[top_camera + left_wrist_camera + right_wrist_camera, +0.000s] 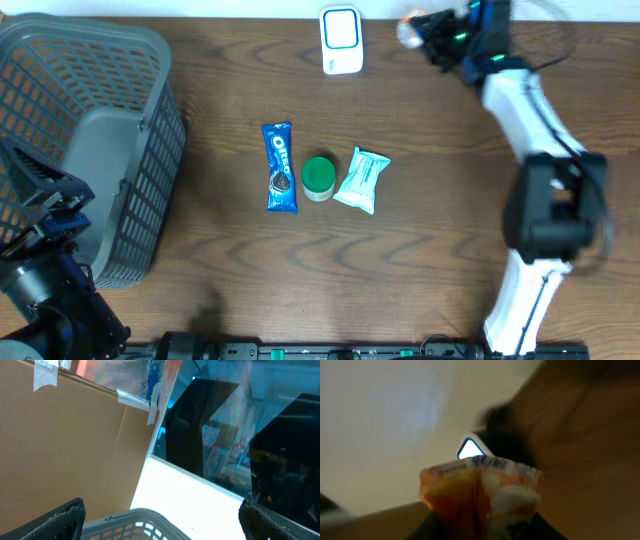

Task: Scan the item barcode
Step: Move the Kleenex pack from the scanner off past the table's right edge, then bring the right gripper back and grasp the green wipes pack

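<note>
Cookie pack (pixel 280 167), tub (pixel 318 177) and pouch (pixel 361 181) lie in a row, scanner (pixel 341 40) behind, basket (pixel 100 150) left.

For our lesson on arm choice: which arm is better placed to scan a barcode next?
Right. Its end effector holds an orange packet beside the scanner; the left end effector is open and empty, over by the basket.

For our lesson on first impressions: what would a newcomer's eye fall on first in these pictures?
The right gripper, at the far edge, holds an orange packet beside the white scanner. In the middle, a blue Oreo pack, a green-lidded tub and a pale green packet lie in a row. A grey basket fills the left side.
</note>
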You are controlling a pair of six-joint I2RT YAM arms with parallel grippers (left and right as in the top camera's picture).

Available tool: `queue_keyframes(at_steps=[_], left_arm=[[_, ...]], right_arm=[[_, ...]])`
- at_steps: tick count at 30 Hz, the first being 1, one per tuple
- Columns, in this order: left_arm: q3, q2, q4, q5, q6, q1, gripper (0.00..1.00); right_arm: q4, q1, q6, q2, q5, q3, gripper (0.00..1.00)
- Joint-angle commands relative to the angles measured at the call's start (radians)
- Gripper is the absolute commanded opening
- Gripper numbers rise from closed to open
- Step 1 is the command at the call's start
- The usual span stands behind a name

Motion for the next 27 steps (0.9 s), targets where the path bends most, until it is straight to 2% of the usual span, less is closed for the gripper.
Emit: queue_keyframes(at_steps=[1,5,7,13,14,16,18,22,23,24,26,27], left_arm=[[-0.003,0.002,0.013,0.006,-0.012,0.005,0.98],[-0.003,-0.005,0.052,0.007,-0.005,0.005,0.98],[-0.003,-0.012,0.051,0.006,-0.005,0.005,0.98],[-0.003,-0.015,0.079,0.006,0.001,0.005,0.98],[-0.003,-0.026,0.08,0.007,0.003,0.005,0.98],[-0.003,-0.051,0.05,0.008,0.004,0.005,0.98],[-0.005,-0.112,-0.03,0.023,0.003,0.005,0.98],[-0.025,-0.185,-0.032,0.095,0.003,0.005,0.98],[-0.032,-0.203,-0.033,0.112,0.003,0.005,0.98],[-0.041,-0.218,-0.032,0.119,0.003,0.005,0.98],[-0.066,-0.248,-0.03,0.118,0.003,0.005,0.98],[-0.081,-0.262,-0.022,0.118,0.003,0.005,0.98]], right_arm=[[-0.32,-0.072,-0.367,-0.223,0.631,0.008,0.24],[-0.531,-0.158,-0.388,-0.282,1.101,0.008,0.15],[-0.586,-0.214,-0.425,-0.28,1.208,0.007,0.14],[-0.635,-0.428,-0.467,-0.214,1.202,-0.031,0.14],[-0.633,-0.48,-0.47,-0.196,1.174,-0.045,0.1],[-0.622,-0.532,-0.47,-0.179,1.153,-0.069,0.11],[-0.592,-0.602,-0.492,-0.146,1.145,-0.114,0.14],[-0.565,-0.682,-0.503,-0.106,1.084,-0.179,0.19],[-0.555,-0.703,-0.503,-0.097,1.052,-0.198,0.22],[-0.547,-0.718,-0.503,-0.094,1.026,-0.211,0.31],[-0.533,-0.745,-0.504,-0.093,0.971,-0.227,0.73],[-0.534,-0.755,-0.51,-0.094,0.941,-0.224,0.86]])
